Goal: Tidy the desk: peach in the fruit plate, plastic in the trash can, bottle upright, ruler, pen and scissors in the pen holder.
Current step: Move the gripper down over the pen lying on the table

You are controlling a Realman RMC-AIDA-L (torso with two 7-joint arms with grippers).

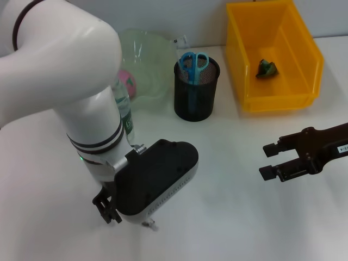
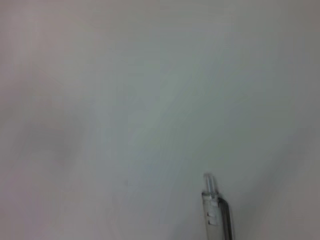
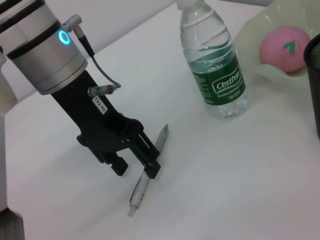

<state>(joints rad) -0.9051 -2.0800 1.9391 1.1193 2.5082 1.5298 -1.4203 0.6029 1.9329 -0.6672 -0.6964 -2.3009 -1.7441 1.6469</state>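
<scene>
A clear pen (image 3: 145, 180) (image 1: 151, 224) lies flat on the white table; its end also shows in the left wrist view (image 2: 214, 205) and under my left arm. My left gripper (image 3: 135, 167) is open and low over the pen, one finger (image 3: 152, 169) right at the barrel. It shows at the lower left of the head view (image 1: 111, 212). The bottle (image 3: 215, 70) stands upright. The peach (image 1: 129, 81) lies in the green fruit plate (image 1: 152, 54). Blue scissors (image 1: 194, 65) stand in the black pen holder (image 1: 194, 100). Green plastic (image 1: 267, 68) lies in the yellow bin (image 1: 255, 100). A clear ruler stands in the black pen holder.
My right gripper (image 1: 267, 161) is open and empty above the table at the right, in front of the yellow bin. My left forearm hides part of the bottle (image 1: 124, 111) and the table's left side in the head view.
</scene>
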